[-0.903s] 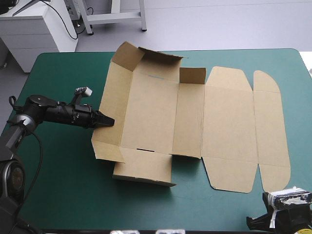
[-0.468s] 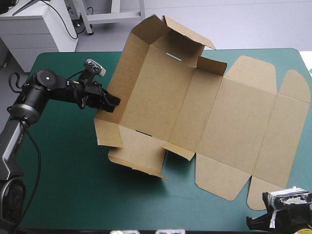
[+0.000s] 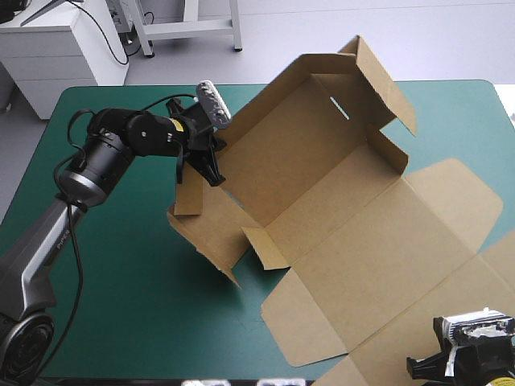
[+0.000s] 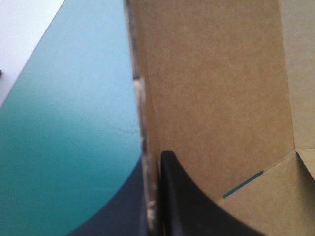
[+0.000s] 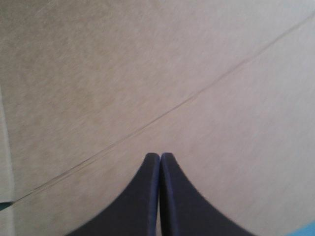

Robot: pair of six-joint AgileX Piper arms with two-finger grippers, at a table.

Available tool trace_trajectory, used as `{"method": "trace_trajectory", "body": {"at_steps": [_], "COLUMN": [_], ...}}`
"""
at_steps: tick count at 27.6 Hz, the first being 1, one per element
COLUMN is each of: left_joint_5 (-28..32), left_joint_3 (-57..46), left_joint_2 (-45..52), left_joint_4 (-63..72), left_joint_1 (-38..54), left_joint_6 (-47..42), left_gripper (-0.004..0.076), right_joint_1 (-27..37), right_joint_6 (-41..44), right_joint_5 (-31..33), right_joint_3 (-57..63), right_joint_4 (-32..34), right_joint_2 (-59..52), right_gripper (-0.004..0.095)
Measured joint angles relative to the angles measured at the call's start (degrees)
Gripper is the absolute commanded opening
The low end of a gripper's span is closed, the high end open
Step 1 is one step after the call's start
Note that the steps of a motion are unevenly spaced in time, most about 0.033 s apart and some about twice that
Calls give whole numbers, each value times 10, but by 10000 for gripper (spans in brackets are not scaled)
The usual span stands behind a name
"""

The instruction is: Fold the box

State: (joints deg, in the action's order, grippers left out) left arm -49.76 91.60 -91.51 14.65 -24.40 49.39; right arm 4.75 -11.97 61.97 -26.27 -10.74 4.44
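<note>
The brown box (image 3: 322,161) lies askew across the table. Its tray end, with walls raised, points to the far right, and its flat lid (image 3: 402,257) reaches toward the near right corner. My left gripper (image 3: 211,167) is shut on the tray's left wall. In the left wrist view the wall's edge (image 4: 142,123) runs between the black fingers (image 4: 187,201) of the left gripper (image 4: 155,160). My right gripper (image 3: 420,367) sits at the near right corner, at the lid's edge. In its own view the right gripper (image 5: 160,155) is shut, with the brown board (image 5: 147,73) and a crease ahead.
The teal-green cover (image 3: 121,305) shows at the near left and along the far left edge. The lid's outer flaps run past the table's right edge (image 3: 507,241). A loose side flap (image 3: 205,233) hangs below the left gripper.
The left gripper has moved toward the far edge and to the right, holding the wall. The box has swung round with it, and the lid now points to the near right corner.
</note>
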Motion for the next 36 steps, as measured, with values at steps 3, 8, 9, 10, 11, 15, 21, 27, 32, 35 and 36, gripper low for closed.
{"method": "trace_trajectory", "body": {"at_steps": [3, 8, 9, 10, 11, 15, 21, 27, 32, 35, 36], "left_joint_5": [6, 11, 16, 20, 26, 73, 179, 351, 413, 431, 437], "left_joint_3": [0, -1, -4, -7, -13, -48, -144, -297, -362, -388, -394], "left_joint_2": [0, 0, 0, 0, 0, 2, 27, 97, 142, 161, 165], "left_joint_4": [-71, -146, -155, -163, -172, -229, -343, -505, -577, -589, -592], "left_joint_1": [-44, -71, -72, -74, -77, -104, -147, -151, -154, -156, -156], "left_joint_6": [-5, -25, -25, -23, -20, -12, -27, -152, -199, -204, -204], "left_gripper": [-8, -9, -9, -9, -9, -9, -9, -8, -9, -9, -9], "right_joint_1": [0, 0, 0, 0, 0, 0, 0, 0, 0, 0, 0], "right_joint_6": [0, 0, 0, 0, 0, 0, 0, 0, 0, 0, 9], "right_joint_5": [0, 0, 0, 0, 0, 0, 0, 0, 0, 0, -4], "right_joint_3": [0, 0, 0, 0, 0, 0, 0, 0, 0, 0, 0], "right_joint_4": [0, 0, 0, 0, 0, 0, 0, 0, 0, 0, 0], "right_joint_2": [0, 0, 0, 0, 0, 0, 0, 0, 0, 0, 0], "right_gripper": [-20, -20, -19, -20, -20, -20, -20, -20, -20, -20, -20]}}
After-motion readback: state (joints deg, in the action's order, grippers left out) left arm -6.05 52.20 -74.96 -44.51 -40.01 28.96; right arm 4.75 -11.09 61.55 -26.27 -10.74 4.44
